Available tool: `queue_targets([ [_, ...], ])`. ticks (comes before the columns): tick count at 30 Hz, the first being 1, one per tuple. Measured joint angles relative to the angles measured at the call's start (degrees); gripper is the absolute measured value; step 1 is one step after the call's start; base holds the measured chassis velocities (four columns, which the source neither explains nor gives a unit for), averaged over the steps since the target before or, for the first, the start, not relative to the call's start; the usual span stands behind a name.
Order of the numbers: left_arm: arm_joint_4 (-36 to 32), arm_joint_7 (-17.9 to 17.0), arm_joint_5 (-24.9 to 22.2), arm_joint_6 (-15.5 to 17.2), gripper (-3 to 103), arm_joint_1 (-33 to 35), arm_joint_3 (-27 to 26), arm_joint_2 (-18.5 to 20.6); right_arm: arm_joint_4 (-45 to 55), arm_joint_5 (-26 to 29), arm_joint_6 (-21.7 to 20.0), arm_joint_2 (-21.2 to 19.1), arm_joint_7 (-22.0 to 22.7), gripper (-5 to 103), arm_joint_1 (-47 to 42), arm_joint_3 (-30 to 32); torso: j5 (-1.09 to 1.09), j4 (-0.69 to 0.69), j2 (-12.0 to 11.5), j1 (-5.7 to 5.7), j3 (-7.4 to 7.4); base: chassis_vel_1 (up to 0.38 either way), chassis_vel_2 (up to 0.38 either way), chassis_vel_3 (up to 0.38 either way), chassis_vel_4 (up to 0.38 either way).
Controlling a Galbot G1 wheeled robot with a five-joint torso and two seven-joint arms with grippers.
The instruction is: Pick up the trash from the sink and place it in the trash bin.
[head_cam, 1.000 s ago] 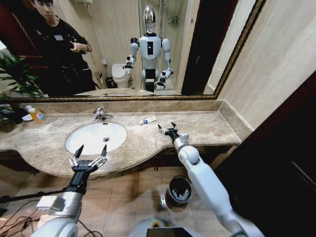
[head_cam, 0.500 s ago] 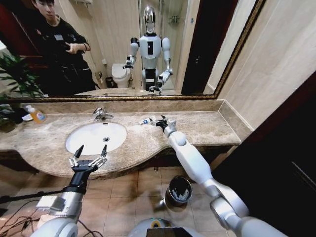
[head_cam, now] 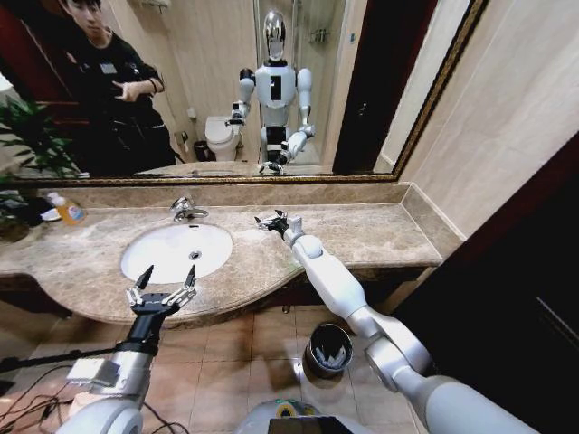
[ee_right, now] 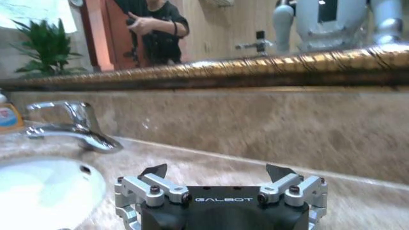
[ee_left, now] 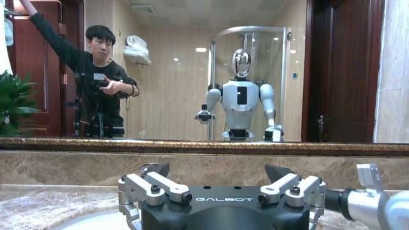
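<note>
1. Marble counter (head_cam: pixel 380 231), head view: the right gripper (head_cam: pixel 270 220) has swung left from mid-counter to the spot right of the sink (head_cam: pixel 176 250) where a small white-and-blue tube lay; the tube is now hidden beneath it. Fingers apart, nothing visibly held. The trash bin (head_cam: pixel 327 348) stands on the floor below.
2. Left wrist view: the left gripper (ee_left: pixel 225 191) waits open near the basin's front edge.
3. Right wrist view: spread fingers low over the counter beside the chrome tap (ee_right: pixel 70 125); a grasp looks imminent.

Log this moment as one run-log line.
right gripper: open, on counter right of tap, at small tube | left gripper: open, at sink front edge | bin: on floor, holds trash
</note>
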Motion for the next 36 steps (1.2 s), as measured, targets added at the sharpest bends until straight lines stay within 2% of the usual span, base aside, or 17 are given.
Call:
queue_targets([
  [13, 0.0, 0.0, 0.0, 0.0, 100, 0.0, 0.0, 0.0, -1.4, -1.3, 1.4, 1.4, -0.4, 100, -0.6, -0.1, 0.0, 0.0, 0.0, 0.0, 0.0, 0.0, 0.0, 0.0, 0.0],
  [27, 0.0, 0.0, 0.0, 0.0, 100, 0.0, 0.0, 0.0, -4.7, -0.1, 3.5, 2.7, -1.7, 100, 2.7, -5.3, 0.0, 0.01, 0.0, 0.0, 0.0, 0.0, 0.0, 0.0, 0.0],
  [33, 0.0, 0.0, 0.0, 0.0, 100, 0.0, 0.0, 0.0, -8.1, 1.6, 3.3, 3.5, -0.8, 100, 5.0, -6.8, 0.0, 0.01, 0.0, 0.0, 0.0, 0.0, 0.0, 0.0, 0.0],
  [36, 0.0, 0.0, 0.0, 0.0, 100, 0.0, 0.0, 0.0, -9.0, 2.7, 1.4, 3.5, 0.0, 100, 5.7, -8.0, 0.0, 0.01, 0.0, 0.0, 0.0, 0.0, 0.0, 0.0, 0.0],
])
